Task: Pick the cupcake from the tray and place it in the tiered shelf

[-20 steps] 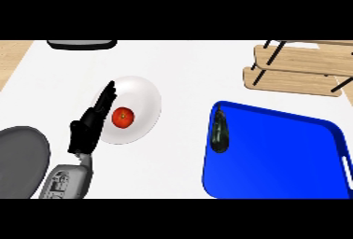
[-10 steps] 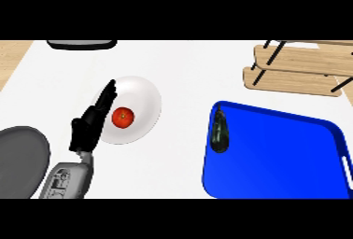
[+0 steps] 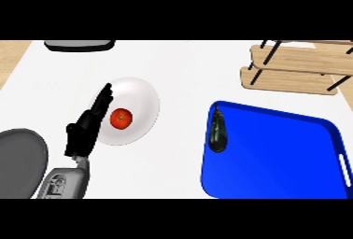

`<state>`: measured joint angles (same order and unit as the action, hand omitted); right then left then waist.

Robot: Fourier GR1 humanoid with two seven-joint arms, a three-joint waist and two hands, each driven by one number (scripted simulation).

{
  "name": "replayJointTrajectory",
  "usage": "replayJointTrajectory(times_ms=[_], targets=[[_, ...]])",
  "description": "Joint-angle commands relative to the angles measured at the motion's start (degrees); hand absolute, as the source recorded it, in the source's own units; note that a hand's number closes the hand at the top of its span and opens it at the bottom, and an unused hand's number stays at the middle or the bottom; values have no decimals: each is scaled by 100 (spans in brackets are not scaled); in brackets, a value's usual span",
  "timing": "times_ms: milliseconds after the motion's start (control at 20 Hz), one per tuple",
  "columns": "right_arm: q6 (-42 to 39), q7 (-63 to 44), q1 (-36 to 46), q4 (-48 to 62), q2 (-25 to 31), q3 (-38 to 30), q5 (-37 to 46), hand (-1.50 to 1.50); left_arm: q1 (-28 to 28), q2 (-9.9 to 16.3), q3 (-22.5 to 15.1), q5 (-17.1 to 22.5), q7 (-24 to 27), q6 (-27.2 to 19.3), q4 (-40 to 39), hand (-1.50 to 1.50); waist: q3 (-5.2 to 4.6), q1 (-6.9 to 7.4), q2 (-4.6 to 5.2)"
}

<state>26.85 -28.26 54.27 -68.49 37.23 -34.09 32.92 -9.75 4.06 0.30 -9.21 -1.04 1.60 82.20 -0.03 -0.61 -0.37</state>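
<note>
Left hand (image 3: pixel 88 125) resting open at left, fingers straight, lying over left rim of white plate (image 3: pixel 141 98) carrying red tomato (image 3: pixel 121 118). Dark object (image 3: pixel 218 130), an eggplant, sitting at left edge of blue tray (image 3: pixel 276 154). Wooden tiered shelf (image 3: pixel 300 67) standing top right. Right hand not showing.

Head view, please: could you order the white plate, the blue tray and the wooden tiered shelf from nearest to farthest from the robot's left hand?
1. White plate: right beside the left hand, whose straight fingers overlap its left edge.
2. Blue tray: across the counter, at the right.
3. Tiered shelf: upper right corner, farthest.
</note>
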Motion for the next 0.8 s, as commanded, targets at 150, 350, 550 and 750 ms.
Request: replayJointTrajectory(times_ms=[150, 350, 550, 750], targets=[[-1257, -1157, -794, -462, 1124, -832, -564, -150, 387, 116, 18, 104, 107, 174, 203, 0, 2, -77, -14], [-2262, -1223, -1989, -1178, 1294, -1578, -1292, -150, 157, -40, 61, -3, 158, -99, -20, 0, 9, -273, -31], [-2943, -1203, -2908, -1747, 1479, -2293, -1705, -150, 40, 138, 149, 119, -163, 75, 243, 0, 7, -134, -11], [-3850, -916, -3642, -1622, 1677, -3428, -2460, -150, 319, -97, -117, -109, -144, -150, 455, 0, 9, -128, -13]])
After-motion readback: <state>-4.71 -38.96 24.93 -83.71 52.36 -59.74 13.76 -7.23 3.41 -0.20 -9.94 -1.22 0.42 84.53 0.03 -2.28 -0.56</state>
